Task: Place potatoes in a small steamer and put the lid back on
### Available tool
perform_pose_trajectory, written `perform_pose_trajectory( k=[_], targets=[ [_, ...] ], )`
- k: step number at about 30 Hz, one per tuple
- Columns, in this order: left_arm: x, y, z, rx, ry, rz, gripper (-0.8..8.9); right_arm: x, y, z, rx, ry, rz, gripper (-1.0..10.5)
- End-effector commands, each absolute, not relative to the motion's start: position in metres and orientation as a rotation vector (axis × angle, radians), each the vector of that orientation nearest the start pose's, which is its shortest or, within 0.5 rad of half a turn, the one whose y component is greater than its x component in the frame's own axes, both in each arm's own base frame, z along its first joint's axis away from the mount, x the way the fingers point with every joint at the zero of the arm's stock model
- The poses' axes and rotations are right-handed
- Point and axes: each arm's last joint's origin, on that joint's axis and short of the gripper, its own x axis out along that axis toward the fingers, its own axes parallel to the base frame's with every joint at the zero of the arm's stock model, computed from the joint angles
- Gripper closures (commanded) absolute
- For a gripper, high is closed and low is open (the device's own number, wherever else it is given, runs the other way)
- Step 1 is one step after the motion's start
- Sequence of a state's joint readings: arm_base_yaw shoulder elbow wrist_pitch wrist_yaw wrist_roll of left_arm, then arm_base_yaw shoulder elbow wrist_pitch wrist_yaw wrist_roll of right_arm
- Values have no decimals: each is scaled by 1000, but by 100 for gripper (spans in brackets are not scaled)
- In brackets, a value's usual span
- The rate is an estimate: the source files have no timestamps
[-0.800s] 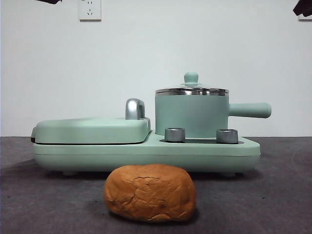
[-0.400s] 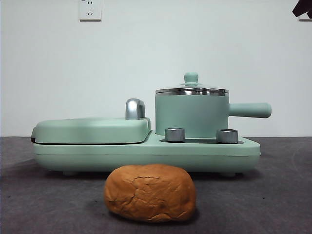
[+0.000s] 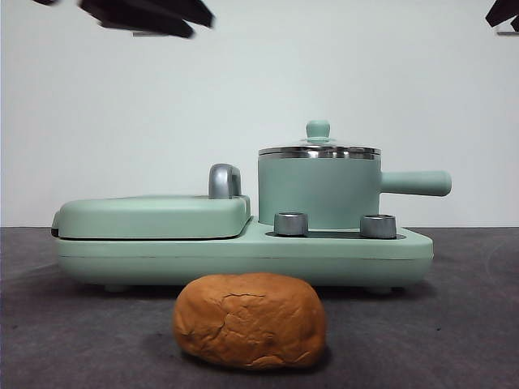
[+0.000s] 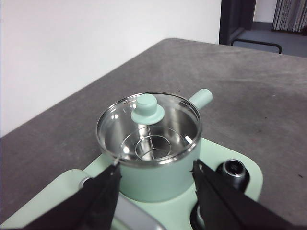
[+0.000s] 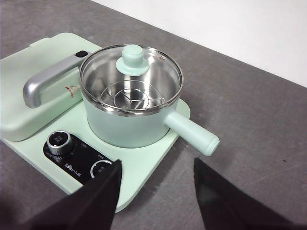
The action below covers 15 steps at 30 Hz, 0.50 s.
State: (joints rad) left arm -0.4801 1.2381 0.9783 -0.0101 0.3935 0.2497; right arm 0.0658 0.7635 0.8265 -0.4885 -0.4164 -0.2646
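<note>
A: Where did the lid (image 4: 148, 125) sit relative to each pincer?

B: It was seated on the steamer (image 3: 318, 193), knob (image 4: 147, 109) upright at centre. The left pincer (image 4: 156, 179) hung above and just short of the pot, jaws spread and holding nothing, with the pot wall between them and the knob ahead on their centreline. The right pincer (image 5: 156, 187) was likewise spread and empty, but stood further off, out past the side handle (image 5: 191, 132).

A: Which arm was nearer?

B: The left, as judged from the wrist views. In the front view a dark arm (image 3: 150, 14) showed top left; the other was only a tip (image 3: 503, 12) in the top right corner.

A: And the bread?

B: The bread (image 3: 250, 320) lay on the bench (image 3: 454, 324) in front of the cooker base (image 3: 243, 258), apart from it, long axis running across the front view. It was orange-brown, rounded, with a cracked crust.

A: Steamer contents?

B: Through the glass, only a steel rack (image 5: 132, 96). The lid would need lifting first, in my judgement.
</note>
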Motion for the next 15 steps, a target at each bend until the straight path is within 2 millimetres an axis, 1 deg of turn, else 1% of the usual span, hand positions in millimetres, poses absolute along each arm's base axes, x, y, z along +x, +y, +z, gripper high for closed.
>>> perform_pose_trajectory(
  k=[1,10,15],
  targets=[
    [257,-155,328,241,166,-916,569,156,23,327,-164,344,528,708],
    [309,-208,330,249,179,-971,569,156,23,327,-163,344,532,708],
    [333,-233,320,253,196,-991,569,155,27,327,-168,343,555,708]
  ],
)
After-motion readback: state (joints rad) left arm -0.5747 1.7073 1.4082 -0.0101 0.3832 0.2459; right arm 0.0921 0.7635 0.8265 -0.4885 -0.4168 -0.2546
